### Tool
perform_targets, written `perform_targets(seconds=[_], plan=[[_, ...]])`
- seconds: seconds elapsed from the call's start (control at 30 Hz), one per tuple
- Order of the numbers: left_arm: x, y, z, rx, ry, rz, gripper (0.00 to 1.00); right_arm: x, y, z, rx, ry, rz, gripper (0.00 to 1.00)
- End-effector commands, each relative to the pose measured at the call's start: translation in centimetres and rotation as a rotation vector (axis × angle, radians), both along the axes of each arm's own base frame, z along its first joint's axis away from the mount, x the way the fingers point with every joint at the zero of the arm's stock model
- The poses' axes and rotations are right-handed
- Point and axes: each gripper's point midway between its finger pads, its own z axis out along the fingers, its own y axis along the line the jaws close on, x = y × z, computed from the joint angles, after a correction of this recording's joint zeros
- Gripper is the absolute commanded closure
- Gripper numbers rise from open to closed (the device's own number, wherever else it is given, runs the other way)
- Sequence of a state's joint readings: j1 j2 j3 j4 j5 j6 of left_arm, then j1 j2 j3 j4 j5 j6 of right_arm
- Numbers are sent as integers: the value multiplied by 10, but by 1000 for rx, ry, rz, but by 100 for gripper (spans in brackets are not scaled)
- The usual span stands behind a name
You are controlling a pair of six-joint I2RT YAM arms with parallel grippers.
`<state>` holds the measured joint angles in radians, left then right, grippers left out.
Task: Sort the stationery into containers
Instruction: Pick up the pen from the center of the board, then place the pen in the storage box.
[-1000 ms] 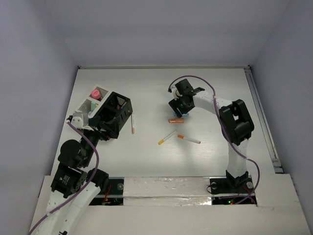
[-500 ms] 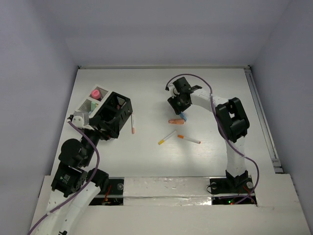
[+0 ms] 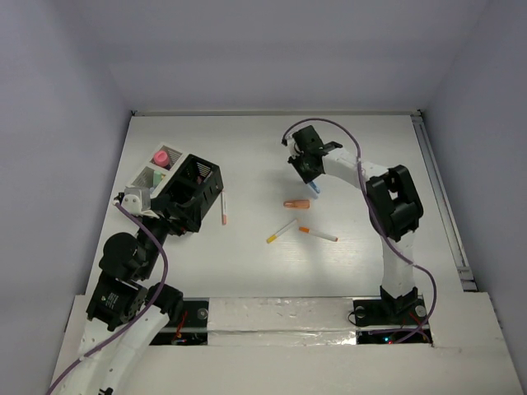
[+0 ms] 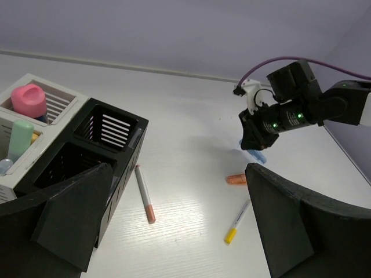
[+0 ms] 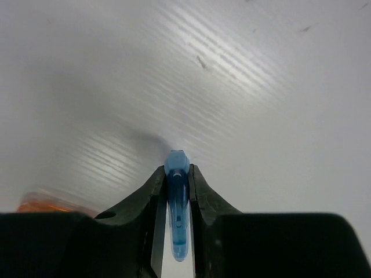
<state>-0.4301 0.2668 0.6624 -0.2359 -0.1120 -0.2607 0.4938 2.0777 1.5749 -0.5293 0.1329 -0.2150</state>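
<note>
1. The blue marker [image 5: 177, 214] is pinched between the fingers [image 5: 152, 194] of the right gripper [image 5: 177, 174]. Its tip pokes past them, over the far middle of the counter [image 3: 247, 148].
2. The orange marker [image 3: 296, 202] lies on the counter near that gripper, apart from it.
3. Nearer the arm bases lie a yellow-ended white pen [image 3: 282, 230] and an orange-ended white pen [image 3: 318, 234], their coloured ends apart.
4. A third white pen [image 4: 144, 194] lies just beside the black box [image 4: 104, 139].
5. The white box [image 4: 52, 107] adjoins the black box. It holds a pink marker [image 4: 30, 99] and a green marker [image 4: 22, 136] in separate compartments.
6. The left gripper [image 4: 178, 171] has its fingers spread with nothing between them, close by the black box.
7. Any print on the pens is too small to read.
</note>
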Motion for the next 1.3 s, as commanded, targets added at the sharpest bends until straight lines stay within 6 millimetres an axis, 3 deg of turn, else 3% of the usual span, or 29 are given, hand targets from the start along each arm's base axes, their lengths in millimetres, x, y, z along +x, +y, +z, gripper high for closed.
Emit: perform_targets(seconds=[0.0, 0.13, 0.2, 0.23, 0.27, 0.33, 0.43, 0.47, 0.5, 0.57, 0.6, 0.63, 0.7, 0.87, 1.0, 1.1, 1.27], plan=[[2, -2, 14, -16, -44, -7, 1, 31, 50, 112, 229, -279, 18, 100], [3, -2, 14, -15, -41, -5, 1, -19, 173, 182, 721, -231, 256, 100], [4, 0, 14, -16, -40, 4, 1, -29, 213, 204, 853, -243, 331, 100], [4, -1, 13, -14, -35, 4, 1, -35, 233, 228, 918, -256, 363, 100], [5, -1, 13, -12, -34, 4, 1, -42, 255, 222, 941, -237, 383, 100], [5, -1, 13, -12, -36, 4, 1, -46, 281, 262, 1106, -245, 424, 100], [3, -4, 15, -15, -45, -16, 1, -60, 318, 270, 1277, -141, 479, 100], [3, -4, 15, -13, -44, -19, 1, -55, 322, 285, 1310, -169, 486, 100], [3, -4, 14, -14, -43, -18, 1, -50, 334, 271, 1310, -166, 467, 100], [3, -3, 15, -15, -48, -11, 1, -46, 345, 269, 1319, -170, 452, 100], [2, -3, 15, -14, -46, -11, 1, -41, 347, 277, 1331, -192, 449, 100], [3, -1, 15, -16, -48, -2, 1, -37, 354, 262, 1319, -187, 423, 100], [3, -2, 16, -17, -50, -8, 1, -30, 357, 262, 1319, -198, 406, 100], [3, -5, 15, -12, -48, -27, 1, -12, 360, 239, 1286, -236, 342, 100], [2, -4, 17, -15, -56, -25, 1, -12, 365, 221, 1260, -224, 334, 99], [3, -3, 16, -15, -51, -16, 1, -11, 365, 213, 1250, -224, 330, 89], [4, -3, 15, -13, -45, -13, 1, -23, 368, 225, 1253, -224, 381, 48]])
